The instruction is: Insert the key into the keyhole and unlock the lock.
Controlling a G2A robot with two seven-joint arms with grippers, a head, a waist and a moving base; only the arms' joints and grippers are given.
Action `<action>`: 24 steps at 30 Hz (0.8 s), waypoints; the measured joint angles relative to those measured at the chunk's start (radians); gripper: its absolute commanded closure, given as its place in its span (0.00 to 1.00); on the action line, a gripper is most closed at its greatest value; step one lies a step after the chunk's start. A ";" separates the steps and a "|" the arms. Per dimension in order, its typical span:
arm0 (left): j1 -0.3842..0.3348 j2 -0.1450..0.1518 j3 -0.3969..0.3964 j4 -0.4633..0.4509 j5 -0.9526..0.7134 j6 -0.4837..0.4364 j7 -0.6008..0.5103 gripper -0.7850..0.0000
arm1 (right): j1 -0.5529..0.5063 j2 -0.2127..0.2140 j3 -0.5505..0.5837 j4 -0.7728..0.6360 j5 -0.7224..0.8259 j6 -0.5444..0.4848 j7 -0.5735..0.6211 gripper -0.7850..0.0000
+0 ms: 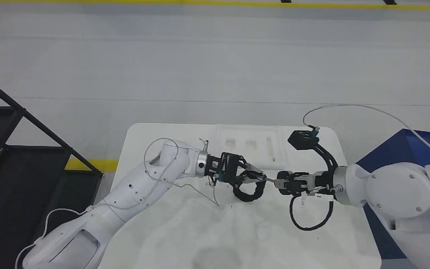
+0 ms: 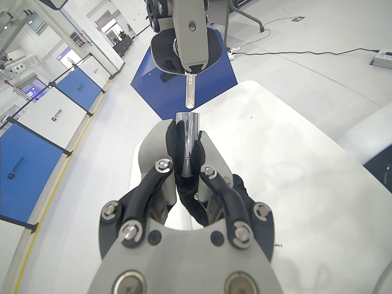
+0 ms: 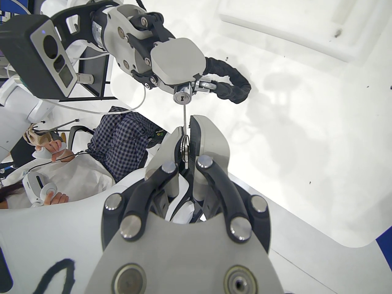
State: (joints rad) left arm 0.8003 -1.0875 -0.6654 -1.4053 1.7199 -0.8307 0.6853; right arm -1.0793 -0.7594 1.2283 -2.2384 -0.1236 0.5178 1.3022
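Note:
Above the white table, my left gripper [image 2: 187, 142] is shut on the lock [image 2: 188, 136], a chrome cylinder joined to a black cable loop [image 1: 246, 190]. Its round keyhole face [image 3: 182, 97] points toward my right gripper [image 3: 185, 137], which is shut on the silver key [image 3: 185, 114]. The key blade [image 2: 190, 91] is in line with the cylinder, its tip a short gap from the cylinder's end. In the top view the two grippers face each other tip to tip over the table's middle, the left gripper [image 1: 250, 176] on the left and the right gripper [image 1: 275, 181] on the right.
A white foam tray [image 1: 250, 144] with rectangular recesses lies at the table's far side. The table's [image 1: 201, 228] near half is bare. A blue panel [image 1: 403, 151] stands off the right edge and a black frame [image 1: 27, 134] stands at the left.

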 measured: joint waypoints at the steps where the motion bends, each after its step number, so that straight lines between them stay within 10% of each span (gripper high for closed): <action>1: 0.001 0.000 -0.001 -0.001 0.002 -0.001 -0.002 1.00 | 0.006 0.004 -0.007 -0.001 0.006 0.003 -0.003 1.00; 24: -0.004 -0.008 -0.003 -0.005 0.002 -0.036 -0.003 1.00 | 0.104 0.064 -0.114 0.009 0.069 0.049 -0.049 1.00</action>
State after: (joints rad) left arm 0.7964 -1.0960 -0.6687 -1.4098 1.7218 -0.8666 0.6826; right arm -0.9755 -0.6954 1.1147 -2.2294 -0.0543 0.5668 1.2532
